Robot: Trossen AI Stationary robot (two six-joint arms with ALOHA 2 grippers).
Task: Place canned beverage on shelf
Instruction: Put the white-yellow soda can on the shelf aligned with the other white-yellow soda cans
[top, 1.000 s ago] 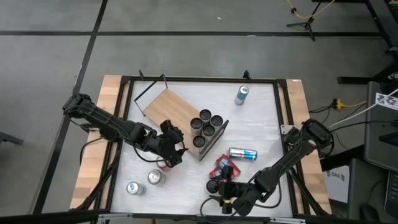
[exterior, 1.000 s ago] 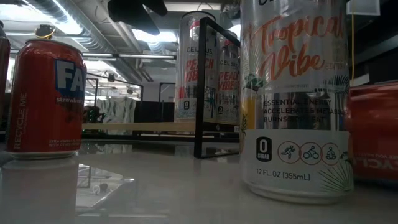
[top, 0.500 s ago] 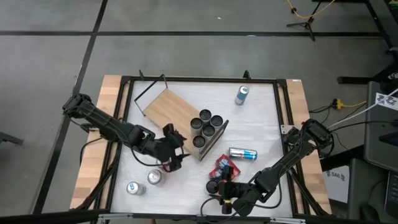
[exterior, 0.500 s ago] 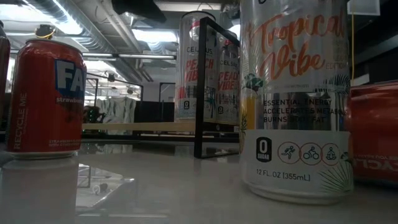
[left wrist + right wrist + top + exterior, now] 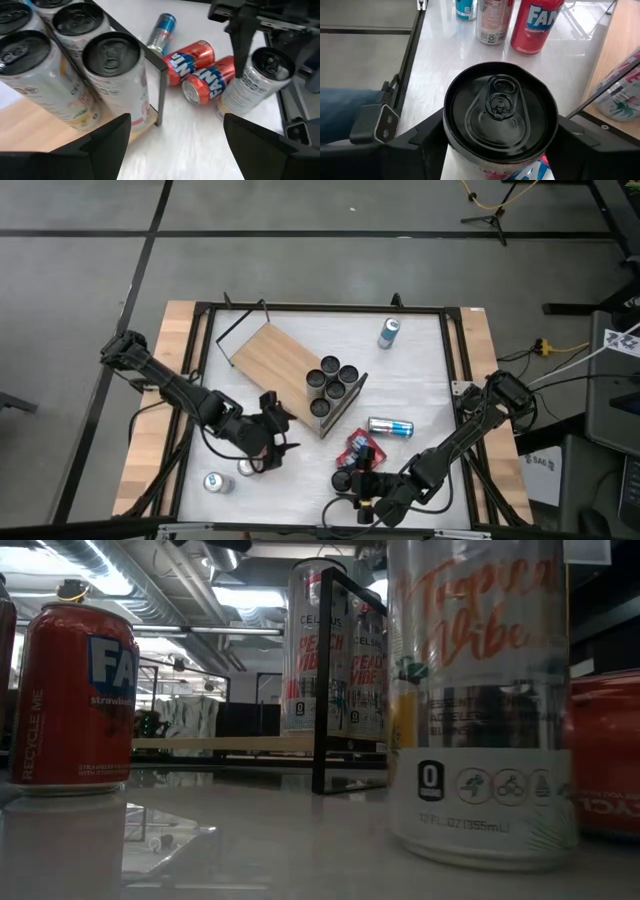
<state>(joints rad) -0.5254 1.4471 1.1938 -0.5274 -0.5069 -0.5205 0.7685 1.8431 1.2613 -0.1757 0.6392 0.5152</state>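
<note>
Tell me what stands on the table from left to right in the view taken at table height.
Red Fanta can → black wire frame of the shelf, with Celsius Peach Vibe cans behind it → big Tropical Vibe can up close → another red can at the right edge.

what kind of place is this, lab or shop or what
Probably a robotics lab or workshop: exposed ceiling ducts, taped concrete floor, and a black-framed table with a small shelf of cans.
</note>
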